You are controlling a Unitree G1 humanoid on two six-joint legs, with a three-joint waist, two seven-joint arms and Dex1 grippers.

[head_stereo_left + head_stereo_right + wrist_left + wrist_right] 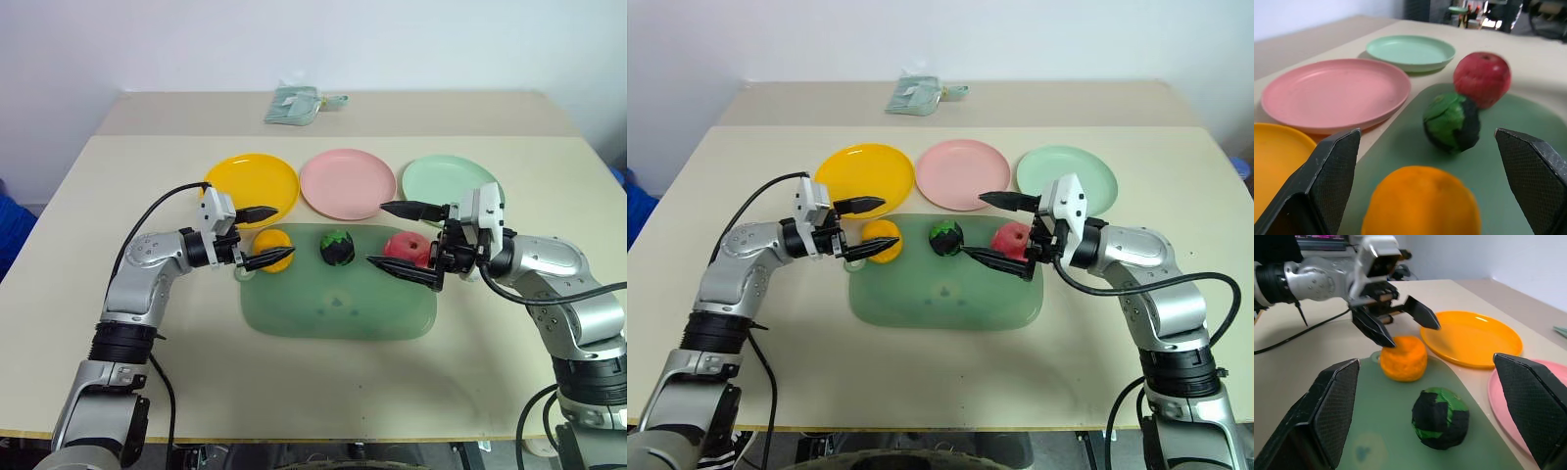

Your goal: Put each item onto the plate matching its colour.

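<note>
From my head camera, I look down on a beige table (118, 392). Three round plates sit in a row at its middle: a yellow plate (253, 184) on the left, a pink plate (348, 182) in the centre, a pale green plate (449, 179) on the right. Just in front of them lies a green mat (338, 305). On the mat, along its far edge, rest three toy foods: an orange fruit (274, 247) on the left, a dark green ball (336, 247) in the middle, a red apple (407, 249) on the right. My left gripper (260, 235) hangs at the orange fruit, fingers spread wide, one beyond it and one over its near side, holding nothing. My right gripper (404, 237) hangs at the red apple, fingers also spread wide and empty, pointing toward the middle. A folded pale green cloth (294, 103) lies at the far edge of the table.

From my left wrist, my two black fingers (1327, 181) stand far apart with the orange fruit close between them; beyond it are the green ball, then the apple, then the plates.

From my right wrist, my fingers (1327, 411) are equally wide apart. The green ball lies nearest, the orange fruit past it, with my left gripper poised over that fruit beside the yellow plate.
</note>
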